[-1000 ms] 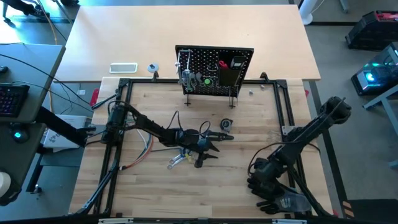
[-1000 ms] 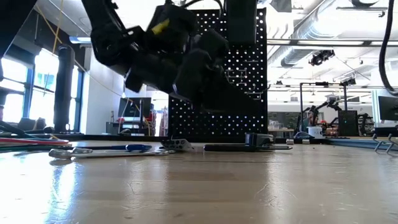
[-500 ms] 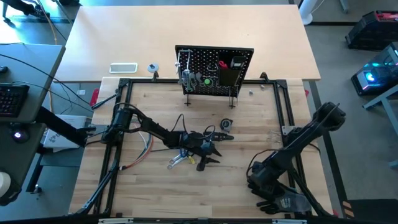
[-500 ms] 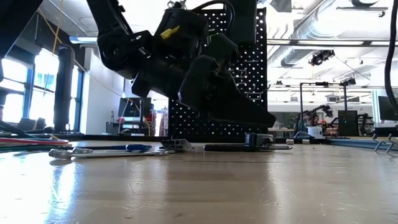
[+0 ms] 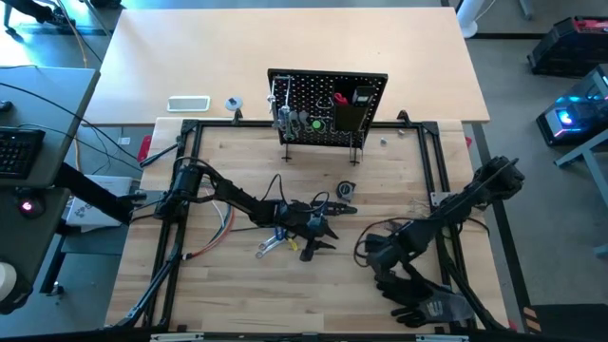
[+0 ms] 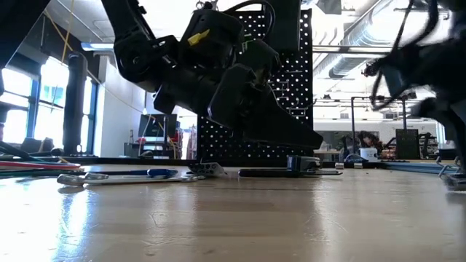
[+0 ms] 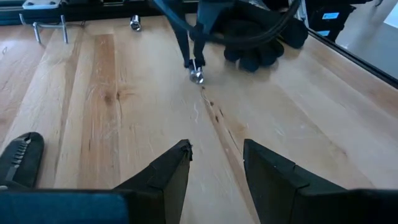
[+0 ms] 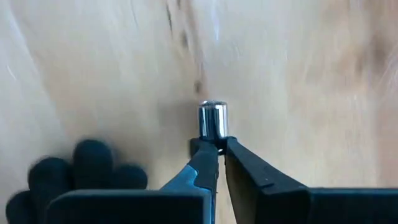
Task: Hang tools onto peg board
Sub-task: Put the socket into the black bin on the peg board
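The peg board [image 5: 328,106] stands upright at the table's far middle; silver, green and red tools hang on it beside a black bin [image 5: 359,106]. A silver wrench [image 5: 270,248] and a blue-handled driver [image 6: 156,173] lie flat on the table near its centre, and a black bar [image 6: 269,172] lies close by. Over them my left gripper [image 7: 216,158] hovers open, with nothing between its fingers. My right gripper [image 5: 365,251] stands right of centre, pointing down, shut on a small silver socket [image 8: 212,120]. My right gripper pinches one end of the small silver socket [image 8: 213,135] between its two fingertips [image 8: 239,155]. The fingers come from above, pointing down, and the rest of the socket sticks out beyond them. Whether the socket rests on the table or hangs just above it, I cannot tell.
Black gloves [image 5: 418,296] lie at the near right, just on the near side of my right gripper. A small dark round item [image 5: 346,190] lies between the tools and the peg board. A black metal frame [image 5: 190,133] rims the wooden work area. Coloured wires [image 5: 220,228] lie by the left arm.
My right gripper has swung from over the gloves toward the table's centre, left and a little farther from the near edge, sinking slightly as its wrist rolled. It now shows blurred at the right of the low view.
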You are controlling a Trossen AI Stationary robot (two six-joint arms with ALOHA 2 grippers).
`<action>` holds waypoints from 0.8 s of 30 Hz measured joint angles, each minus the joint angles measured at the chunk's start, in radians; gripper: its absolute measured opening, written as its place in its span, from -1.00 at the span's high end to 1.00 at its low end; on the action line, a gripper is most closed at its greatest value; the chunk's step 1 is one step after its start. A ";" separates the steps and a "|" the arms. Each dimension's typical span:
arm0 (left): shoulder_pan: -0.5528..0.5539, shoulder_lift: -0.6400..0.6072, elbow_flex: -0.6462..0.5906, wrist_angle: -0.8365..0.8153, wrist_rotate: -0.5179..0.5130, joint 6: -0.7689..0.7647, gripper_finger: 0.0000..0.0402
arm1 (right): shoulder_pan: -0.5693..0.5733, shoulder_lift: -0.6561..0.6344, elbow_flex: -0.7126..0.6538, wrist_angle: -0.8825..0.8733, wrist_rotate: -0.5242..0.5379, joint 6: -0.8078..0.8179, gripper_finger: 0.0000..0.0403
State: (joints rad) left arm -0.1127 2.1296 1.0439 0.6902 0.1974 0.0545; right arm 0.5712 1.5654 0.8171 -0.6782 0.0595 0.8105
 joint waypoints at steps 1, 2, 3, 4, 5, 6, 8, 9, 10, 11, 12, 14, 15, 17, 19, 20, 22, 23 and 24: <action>0.000 0.000 0.000 -0.004 0.000 0.000 0.29 | -0.004 -0.001 0.009 0.004 0.017 -0.027 0.90; 0.000 0.000 0.000 -0.008 0.000 0.000 0.29 | -0.008 -0.001 0.015 0.004 0.024 -0.042 0.90; 0.000 0.000 0.000 -0.012 0.000 0.001 0.29 | -0.009 -0.001 0.017 -0.003 0.036 -0.049 0.90; 0.001 0.000 0.000 -0.014 0.000 0.001 0.29 | -0.009 -0.001 0.018 -0.018 0.037 -0.052 0.90; 0.001 0.000 0.000 -0.016 -0.001 0.001 0.29 | -0.009 -0.001 0.018 -0.032 0.037 -0.051 0.90; 0.001 0.000 0.000 -0.017 -0.001 0.002 0.29 | -0.009 -0.001 0.018 -0.046 0.036 -0.039 0.90; 0.001 0.000 0.000 -0.018 -0.003 0.015 0.29 | -0.006 -0.002 0.018 -0.077 0.034 -0.010 0.90; 0.001 0.000 0.000 -0.017 -0.004 0.025 0.29 | -0.002 -0.002 0.018 -0.078 0.029 -0.006 0.90; 0.001 0.000 0.000 -0.017 -0.007 0.031 0.29 | 0.001 -0.002 0.018 -0.068 0.026 -0.004 0.89; 0.001 0.000 0.000 -0.015 -0.010 0.035 0.29 | 0.004 -0.002 0.018 -0.056 0.026 -0.003 0.87; 0.001 0.000 0.000 -0.014 -0.015 0.037 0.29 | 0.005 -0.002 0.018 -0.046 0.027 0.001 0.84; 0.001 0.000 0.000 -0.013 -0.025 0.044 0.29 | 0.007 -0.002 0.018 -0.037 0.036 0.020 0.76; 0.001 0.000 0.000 -0.013 -0.027 0.044 0.29 | 0.005 -0.002 0.018 -0.038 0.040 0.027 0.71; 0.001 0.000 0.000 -0.013 -0.027 0.044 0.29 | 0.005 -0.001 0.018 -0.040 0.041 0.037 0.62; 0.001 0.000 0.000 -0.014 -0.027 0.044 0.29 | 0.004 0.000 0.018 -0.034 0.038 0.036 0.57; 0.001 0.000 0.000 -0.017 -0.027 0.044 0.29 | 0.000 0.000 0.018 -0.024 0.037 0.031 0.56; 0.001 0.000 0.000 -0.023 -0.027 0.044 0.29 | -0.011 0.000 0.018 0.010 0.038 0.013 0.55; 0.001 0.000 0.000 -0.025 -0.027 0.044 0.29 | -0.019 0.000 0.018 0.024 0.054 -0.001 0.55; 0.001 0.000 0.000 -0.028 -0.027 0.044 0.29 | -0.027 0.000 0.018 0.040 0.084 -0.010 0.55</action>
State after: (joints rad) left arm -0.1116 2.1296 1.0435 0.6627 0.1703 0.0986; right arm 0.5445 1.5654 0.8349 -0.6383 0.1431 0.8003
